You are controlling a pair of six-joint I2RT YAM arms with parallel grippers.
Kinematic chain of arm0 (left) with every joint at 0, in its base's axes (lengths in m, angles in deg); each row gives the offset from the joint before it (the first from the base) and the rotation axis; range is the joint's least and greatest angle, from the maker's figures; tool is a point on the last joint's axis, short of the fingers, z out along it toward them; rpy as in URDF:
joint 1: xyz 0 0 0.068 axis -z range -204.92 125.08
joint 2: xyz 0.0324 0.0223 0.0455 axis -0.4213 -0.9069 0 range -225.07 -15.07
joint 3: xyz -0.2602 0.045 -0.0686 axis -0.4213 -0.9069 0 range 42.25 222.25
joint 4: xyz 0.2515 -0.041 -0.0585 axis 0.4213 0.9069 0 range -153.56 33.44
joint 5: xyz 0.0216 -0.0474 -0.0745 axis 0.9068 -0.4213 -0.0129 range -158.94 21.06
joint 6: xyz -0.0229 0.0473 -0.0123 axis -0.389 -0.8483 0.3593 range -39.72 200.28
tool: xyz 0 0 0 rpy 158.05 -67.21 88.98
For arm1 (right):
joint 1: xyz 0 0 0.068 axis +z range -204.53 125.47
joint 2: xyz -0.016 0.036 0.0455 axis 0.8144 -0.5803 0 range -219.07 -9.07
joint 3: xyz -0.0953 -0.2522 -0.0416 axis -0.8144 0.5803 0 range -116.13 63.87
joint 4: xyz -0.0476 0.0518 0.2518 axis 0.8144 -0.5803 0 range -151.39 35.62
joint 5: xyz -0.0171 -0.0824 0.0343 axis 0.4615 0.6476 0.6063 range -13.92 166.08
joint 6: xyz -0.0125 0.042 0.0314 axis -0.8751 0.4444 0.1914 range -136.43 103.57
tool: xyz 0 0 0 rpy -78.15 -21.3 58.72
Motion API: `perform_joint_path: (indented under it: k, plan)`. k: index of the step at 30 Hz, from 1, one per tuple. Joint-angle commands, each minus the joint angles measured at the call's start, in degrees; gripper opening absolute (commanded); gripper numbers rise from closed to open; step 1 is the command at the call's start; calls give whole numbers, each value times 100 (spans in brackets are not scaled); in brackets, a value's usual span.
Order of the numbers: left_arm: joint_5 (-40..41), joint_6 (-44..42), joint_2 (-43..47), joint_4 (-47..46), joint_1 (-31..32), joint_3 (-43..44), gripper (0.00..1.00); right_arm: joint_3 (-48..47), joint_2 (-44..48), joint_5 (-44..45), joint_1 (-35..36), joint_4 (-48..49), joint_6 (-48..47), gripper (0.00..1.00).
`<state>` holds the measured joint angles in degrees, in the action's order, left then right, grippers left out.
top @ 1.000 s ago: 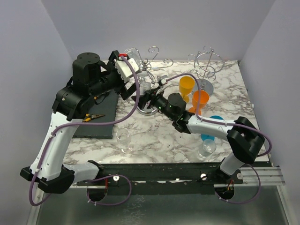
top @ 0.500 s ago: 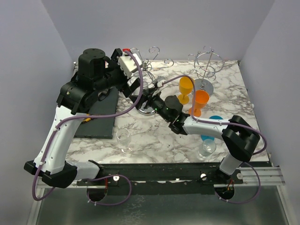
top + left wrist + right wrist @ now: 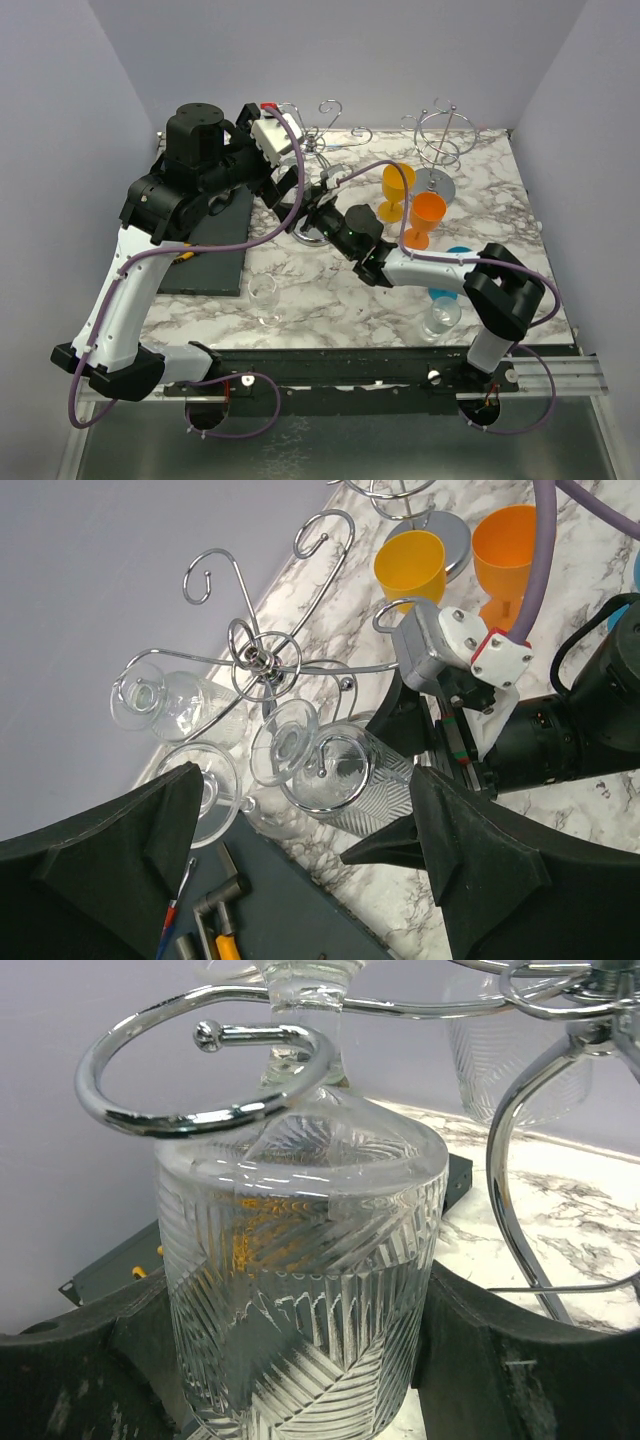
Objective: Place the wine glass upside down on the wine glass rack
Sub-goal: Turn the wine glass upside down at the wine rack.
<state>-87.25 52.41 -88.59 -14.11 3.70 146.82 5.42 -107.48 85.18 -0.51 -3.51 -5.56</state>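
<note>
We see the right gripper (image 3: pixel 300 1385) clamped on the glass (image 3: pixel 300 1290) — its dark fingers (image 3: pixel 65 1385) press the ribbed bowl from both sides. The glass is upside down, with the bowl low and the stem at the top edge of the right wrist view. There a chrome loop (image 3: pixel 150 1115) of the rack (image 3: pixel 262 660) curls round the bowl's shoulder. We cannot tell whether the foot already bears on the wire.

In the left wrist view the same glass sits at centre, just below the rack's hub, with the right gripper reaching in from the right edge. The left gripper (image 3: pixel 305 775) hangs above it, its two black fingers (image 3: pixel 110 870) wide apart in the lower corners and holding nothing. Two hung glasses (image 3: pixel 170 702) are on the rack at the left of that view.

From the top camera, the rack stands at upper centre of the marble table (image 3: pixel 330 300), where both arms meet. A second rack (image 3: pixel 440 135) is at upper right, and two orange cups (image 3: pixel 398 182) stand just below it. A dark mat (image 3: pixel 215 255) with tools lies at the left, and a clear goblet (image 3: pixel 263 293) stands upright at lower centre — well apart from the rack.
</note>
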Motion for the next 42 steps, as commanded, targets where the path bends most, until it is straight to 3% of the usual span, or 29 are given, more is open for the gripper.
perform_joint_path:
  k: [1, 22, 39, 42]
  plan:
    - [117, 44, 48, 73, 3, 142, 91, -330, -130, 259, 134, 304, -391, 23]
    - [222, 4, 5, 82, 3, 117, 91, -121, -53, 136, 311, 732, -1280, 23]
    - [380, 47, -7, 88, 3, 87, 91, 658, -11, 142, 326, 2400, -1550, 23]
    - [389, 39, -6, 90, 3, 72, 91, 698, -55, 201, 330, 2436, -1484, 26]
